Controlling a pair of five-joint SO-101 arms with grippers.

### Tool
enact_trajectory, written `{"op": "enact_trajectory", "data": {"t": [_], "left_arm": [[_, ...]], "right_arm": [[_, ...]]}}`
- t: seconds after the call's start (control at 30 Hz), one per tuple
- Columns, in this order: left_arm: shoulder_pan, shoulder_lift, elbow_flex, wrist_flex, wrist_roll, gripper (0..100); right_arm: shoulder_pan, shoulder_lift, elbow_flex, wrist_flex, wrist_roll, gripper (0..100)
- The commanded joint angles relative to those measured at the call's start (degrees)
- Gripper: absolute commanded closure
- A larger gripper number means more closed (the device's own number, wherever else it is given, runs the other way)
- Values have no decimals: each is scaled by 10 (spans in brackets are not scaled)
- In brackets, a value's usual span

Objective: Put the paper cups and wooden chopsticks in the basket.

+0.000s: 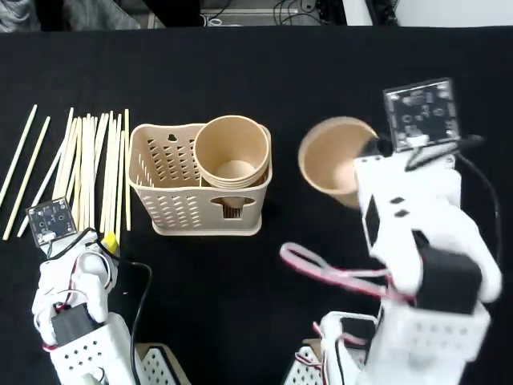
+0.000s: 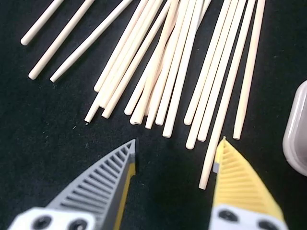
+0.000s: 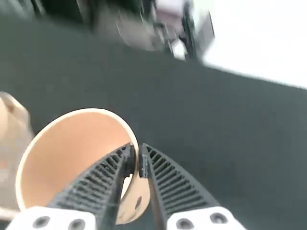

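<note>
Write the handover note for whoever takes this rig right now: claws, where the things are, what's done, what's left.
Right claw: shut on the wall of a tan paper cup, one finger inside the rim, just right of the beige slotted plastic basket.
Left claw: open, holding nothing, by the ends of the pale wooden chopsticks.
Basket: mid-table, with nested tan paper cups in its right end.
Chopsticks: loose on the black table, left of the basket.
Done: the nested cups are in.
Left: the held cup, then all the chopsticks on the table.

Matt paper cup [image 1: 333, 156], smooth wooden chopsticks [image 2: 172, 72], plastic basket [image 1: 164, 204]
</note>
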Motion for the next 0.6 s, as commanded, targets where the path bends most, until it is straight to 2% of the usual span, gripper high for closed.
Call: {"op": "enact_trajectory", "data": {"t": [0.0,0.13,0.27,0.57], "left_arm": [[6,-4,-2,-8,-5,739],[6,-4,-2,-7,-5,739],[6,-4,-2,-7,-5,739],[6,-4,-2,-8,-5,739]], "right_arm": [[-102,-11,-104,-14,-102,987],[-207,-9,-160,-69,-164,987],[-275,13,-162,-94,-186,987],[-291,92,-162,-97,-183,986]]}}
